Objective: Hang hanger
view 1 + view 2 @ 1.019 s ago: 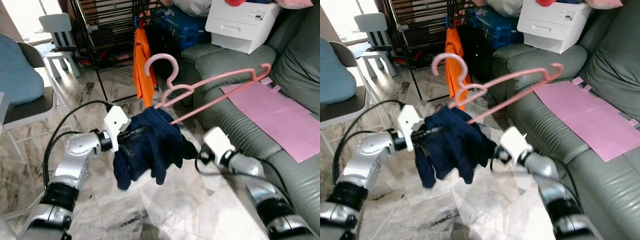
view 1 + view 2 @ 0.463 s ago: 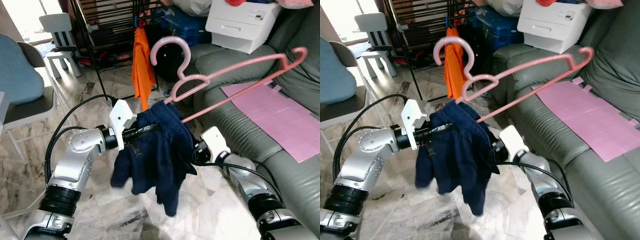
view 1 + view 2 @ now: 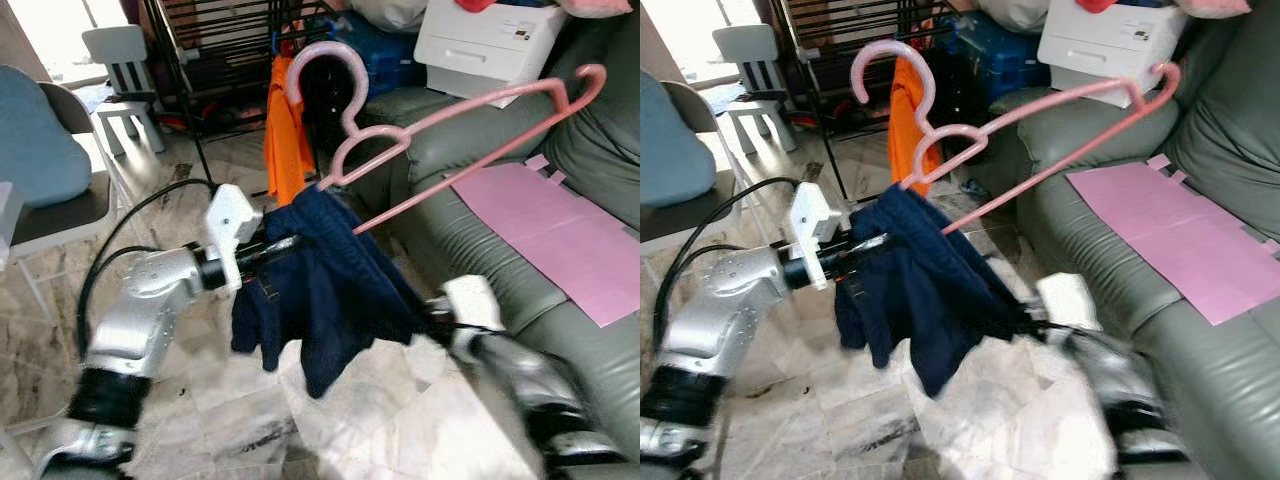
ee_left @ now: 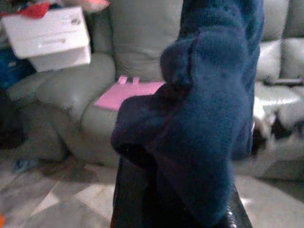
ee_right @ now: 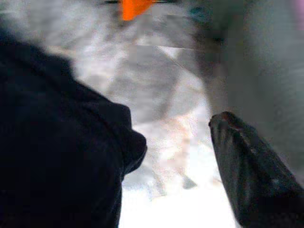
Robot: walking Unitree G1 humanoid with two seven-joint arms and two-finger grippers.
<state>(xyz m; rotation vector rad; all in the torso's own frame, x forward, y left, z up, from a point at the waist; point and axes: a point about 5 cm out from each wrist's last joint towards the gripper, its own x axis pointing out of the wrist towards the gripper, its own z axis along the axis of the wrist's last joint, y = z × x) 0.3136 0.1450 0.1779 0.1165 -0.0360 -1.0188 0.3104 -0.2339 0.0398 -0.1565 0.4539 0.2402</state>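
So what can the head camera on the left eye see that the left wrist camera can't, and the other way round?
Left eye view alone: the pink hanger tilted above the garment, the orange cloth on the dark rack, the white child's chair, the left pincer reaching into the cloth, and the blurred right arm.

Left wrist view alone: the garment's fuzzy weave close up, bunched over the pincer's black fingers.

Both: the navy garment, the grey sofa, the pink sheet and the white box.
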